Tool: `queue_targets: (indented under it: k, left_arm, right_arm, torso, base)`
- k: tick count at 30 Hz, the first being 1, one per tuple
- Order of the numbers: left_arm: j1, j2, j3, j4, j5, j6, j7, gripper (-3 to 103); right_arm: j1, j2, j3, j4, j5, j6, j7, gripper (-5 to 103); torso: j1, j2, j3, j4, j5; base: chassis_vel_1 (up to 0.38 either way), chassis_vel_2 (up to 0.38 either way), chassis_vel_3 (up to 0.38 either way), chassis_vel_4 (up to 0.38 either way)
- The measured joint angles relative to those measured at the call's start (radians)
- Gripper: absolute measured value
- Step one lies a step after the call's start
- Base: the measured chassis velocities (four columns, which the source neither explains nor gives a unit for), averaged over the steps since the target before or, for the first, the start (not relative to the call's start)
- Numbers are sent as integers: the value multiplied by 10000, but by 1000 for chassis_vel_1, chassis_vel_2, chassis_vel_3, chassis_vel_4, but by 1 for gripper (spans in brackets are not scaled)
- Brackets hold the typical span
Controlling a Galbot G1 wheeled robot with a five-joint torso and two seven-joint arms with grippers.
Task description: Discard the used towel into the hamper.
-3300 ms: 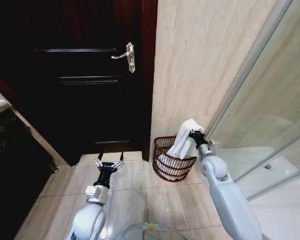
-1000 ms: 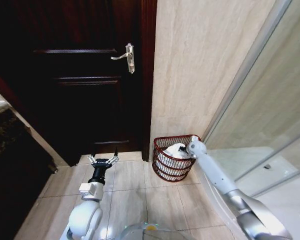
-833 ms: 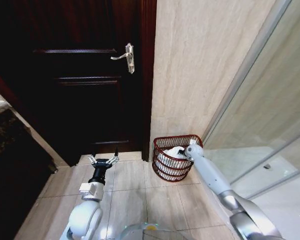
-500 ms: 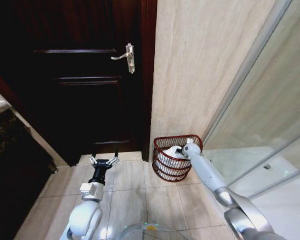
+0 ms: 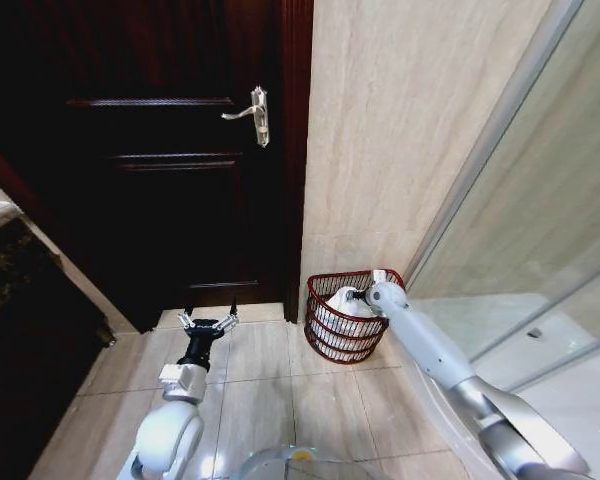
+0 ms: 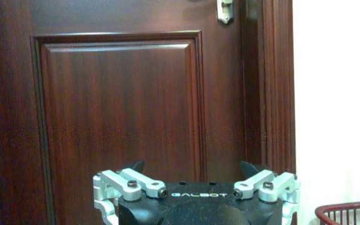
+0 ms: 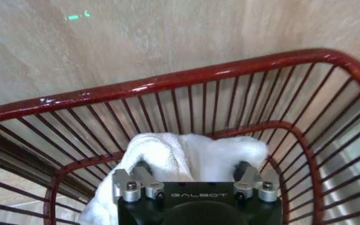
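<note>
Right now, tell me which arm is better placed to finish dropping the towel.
The right. Its gripper is already inside the hamper, with the towel between its open fingers. The left gripper hangs open over the floor tiles by the door, well aside from the hamper.

Dark wood door, silver handle; beige tiled wall, floor; glass partition right

The hamper stands against the tiled wall, between the dark door and the glass shower panel. Its open mouth seems largely taken up by the right gripper and white towel. Bare floor lies before it.
</note>
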Motion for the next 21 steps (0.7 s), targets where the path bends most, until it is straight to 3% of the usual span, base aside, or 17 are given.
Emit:
queue_targets:
  k: [2, 7, 13, 21]
  left_arm:
    - [20, -29, -12, 6, 0, 2, 9, 100]
    - [-3, -48, 93, 47, 2, 24, 35, 100]
    - [-25, -58, 239, 133, 5, 76, 121, 100]
    - [20, -52, 267, 145, 10, 55, 204, 100]
  right_arm:
    - [-162, -300, 116, 404, 241, 1, 162, 93]
    - [-497, -891, 282, 1154, 503, 4, 244, 100]
    - [-1262, -1557, 847, 2832, 941, 12, 660, 100]
    - [-2142, -1907, 1517, 4119, 575, 21, 779, 100]
  torso:
    - [0, 0, 0, 0, 1]
    - [0, -1, 0, -1, 2]
    - [0, 0, -1, 0, 0]
    - [0, 1, -1, 0, -1]
  base:
    - [0, 0, 0, 0]
    - [0, 0, 0, 0]
    - [0, 0, 0, 0]
    - [0, 0, 0, 0]
